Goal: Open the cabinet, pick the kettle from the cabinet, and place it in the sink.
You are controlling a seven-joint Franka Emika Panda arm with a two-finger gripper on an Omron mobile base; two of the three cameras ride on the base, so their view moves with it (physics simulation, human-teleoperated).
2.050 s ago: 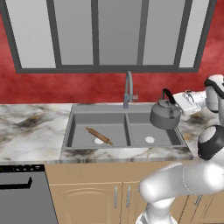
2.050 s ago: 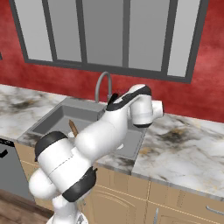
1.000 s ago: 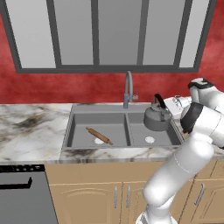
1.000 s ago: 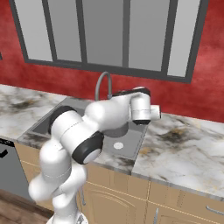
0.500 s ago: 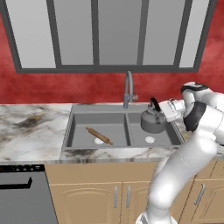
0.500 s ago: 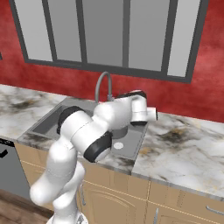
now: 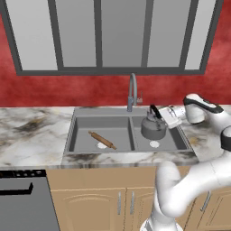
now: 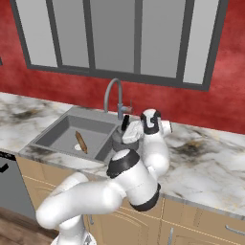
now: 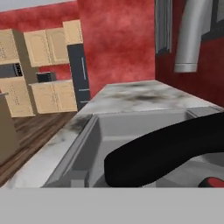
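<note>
The grey kettle [image 7: 153, 127] hangs low over the right basin of the dark grey sink [image 7: 83, 128], just in front of the arched faucet [image 7: 132, 90]. My gripper [image 7: 158, 113] reaches in from the right and is shut on the kettle's black arched handle [image 9: 175, 148], which crosses the hand view. In the right base view my arm partly hides the kettle [image 8: 120, 140], and the gripper [image 8: 127, 127] sits right above it over the sink [image 8: 62, 129]. Whether the kettle touches the basin floor I cannot tell. Tan wall cabinets are visible across the kitchen in the hand view.
A wooden rolling pin [image 7: 102, 140] lies in the left basin. Marble counter [image 7: 31, 131] runs on both sides of the sink, with a grey-framed window [image 7: 122, 36] above and tan base cabinets [image 7: 103, 203] below. A dark appliance [image 7: 22, 198] stands at lower left.
The gripper has carried the kettle leftward and downward, from above the counter at the sink's right edge to low over the right basin.
</note>
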